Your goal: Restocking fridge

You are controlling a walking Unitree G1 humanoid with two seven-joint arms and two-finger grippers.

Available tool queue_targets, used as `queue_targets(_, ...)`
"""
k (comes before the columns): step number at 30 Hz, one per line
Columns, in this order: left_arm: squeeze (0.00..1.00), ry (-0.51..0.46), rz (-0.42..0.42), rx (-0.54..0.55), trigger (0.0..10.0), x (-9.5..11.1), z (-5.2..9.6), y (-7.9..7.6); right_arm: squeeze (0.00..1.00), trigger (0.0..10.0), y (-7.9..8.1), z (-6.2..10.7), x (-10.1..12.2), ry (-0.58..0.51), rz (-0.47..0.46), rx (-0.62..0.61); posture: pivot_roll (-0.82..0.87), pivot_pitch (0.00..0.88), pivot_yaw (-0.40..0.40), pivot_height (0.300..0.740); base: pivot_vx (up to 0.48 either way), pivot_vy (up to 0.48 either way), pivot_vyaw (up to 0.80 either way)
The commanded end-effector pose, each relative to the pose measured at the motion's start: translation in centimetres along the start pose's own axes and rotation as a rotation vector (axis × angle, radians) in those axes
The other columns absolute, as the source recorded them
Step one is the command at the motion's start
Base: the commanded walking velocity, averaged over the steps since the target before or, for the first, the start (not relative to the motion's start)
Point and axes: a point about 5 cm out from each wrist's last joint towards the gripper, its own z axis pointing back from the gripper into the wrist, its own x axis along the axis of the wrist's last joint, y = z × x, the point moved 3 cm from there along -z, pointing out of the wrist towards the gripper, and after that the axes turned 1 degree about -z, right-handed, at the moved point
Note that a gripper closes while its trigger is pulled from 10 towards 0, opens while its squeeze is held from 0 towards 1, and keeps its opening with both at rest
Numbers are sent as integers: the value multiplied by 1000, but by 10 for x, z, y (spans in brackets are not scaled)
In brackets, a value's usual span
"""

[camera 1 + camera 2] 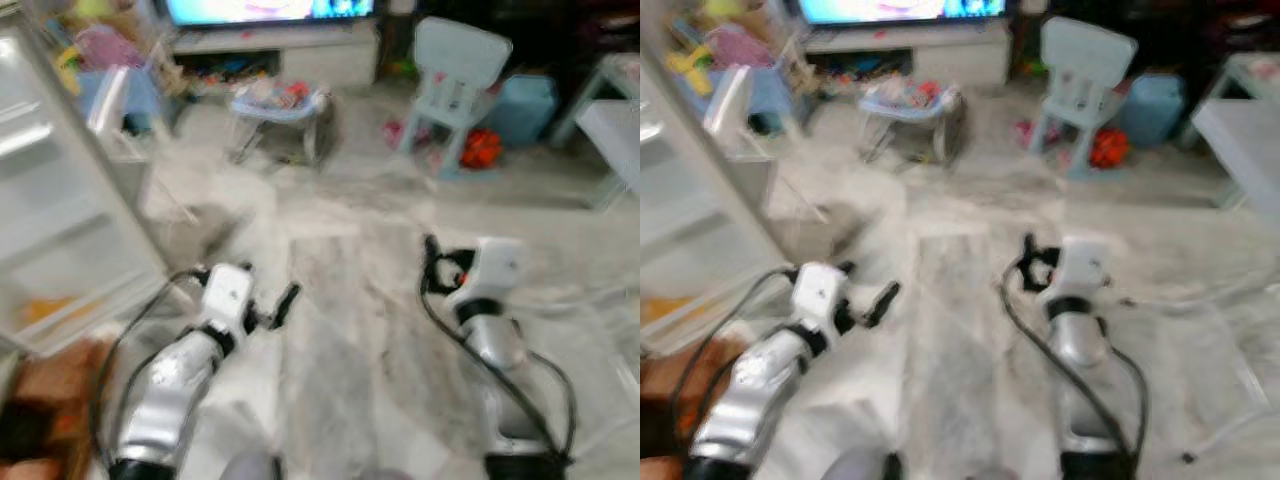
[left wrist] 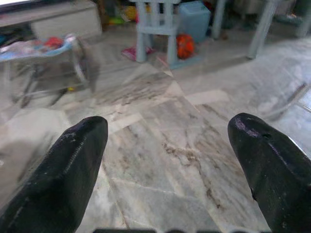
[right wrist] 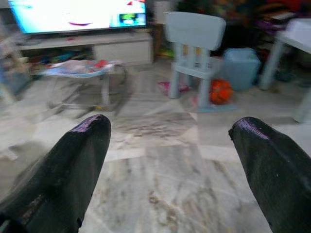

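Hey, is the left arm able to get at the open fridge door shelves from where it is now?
Probably not yet. The left gripper points out over the marble floor, jaws open and empty, while the fridge door stands off to its left. Nothing blocks it; it would need to turn that way.

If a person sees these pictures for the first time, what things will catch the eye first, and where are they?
The open fridge door with its white shelves stands at the robot's left. Both grippers, left gripper and right gripper, are open and empty over the marble floor. Further back, a pale blue child's chair stands with an orange toy beside it, and a bright TV screen glows behind.
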Motion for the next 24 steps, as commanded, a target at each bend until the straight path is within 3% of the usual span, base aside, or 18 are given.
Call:
queue_targets(1,0,-22,-10,-24,10000,7,-6,-5,0,10000,-8,-1,2,-10,10,-22,20,74,5,740,480,0,-800)
queue_targets(12,0,-72,4,38,10000,16,-12,7,0,10000,-2,-7,11,-38,-11,-8,18,63,-6,740,475,0,-667)
queue_targets(17,0,-68,-18,20,10000,15,-12,5,0,10000,-1,-9,14,-48,-6,-5,17,61,-4,740,470,0,0)
queue_targets(24,0,-70,-8,37,10000,14,-13,5,0,10000,-1,-10,12,-46,-5,-12,17,60,-1,740,472,0,-800)
